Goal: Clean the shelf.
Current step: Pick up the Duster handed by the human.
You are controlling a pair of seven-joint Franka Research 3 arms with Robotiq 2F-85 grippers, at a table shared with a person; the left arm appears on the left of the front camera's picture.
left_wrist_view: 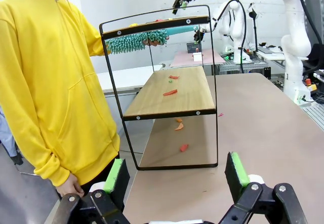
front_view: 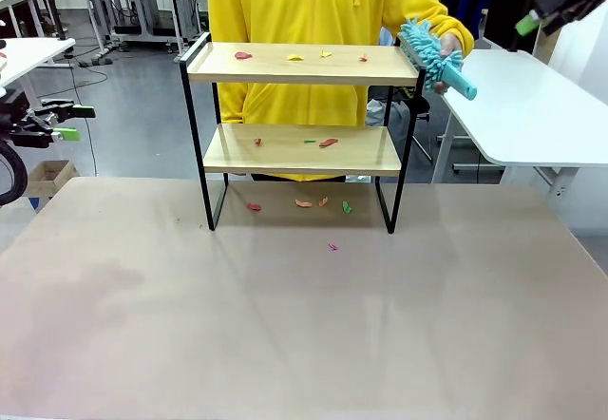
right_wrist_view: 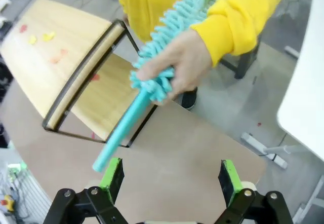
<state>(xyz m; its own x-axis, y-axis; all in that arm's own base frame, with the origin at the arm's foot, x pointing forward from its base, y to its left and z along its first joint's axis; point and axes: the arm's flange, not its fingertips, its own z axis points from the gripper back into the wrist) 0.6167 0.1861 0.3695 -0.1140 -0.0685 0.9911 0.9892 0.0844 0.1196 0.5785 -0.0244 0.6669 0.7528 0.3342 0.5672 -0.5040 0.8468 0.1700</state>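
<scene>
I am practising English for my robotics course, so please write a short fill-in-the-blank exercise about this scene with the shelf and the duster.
1. The shelf has ___ wooden boards.
2. The hand holding the duster comes out of a ___ sleeve.
3. Small coloured scraps lie on both boards and on the ___ under the shelf.
4. The left gripper and the right gripper both stand ___.

Missing words: two; yellow; table; open.
</scene>
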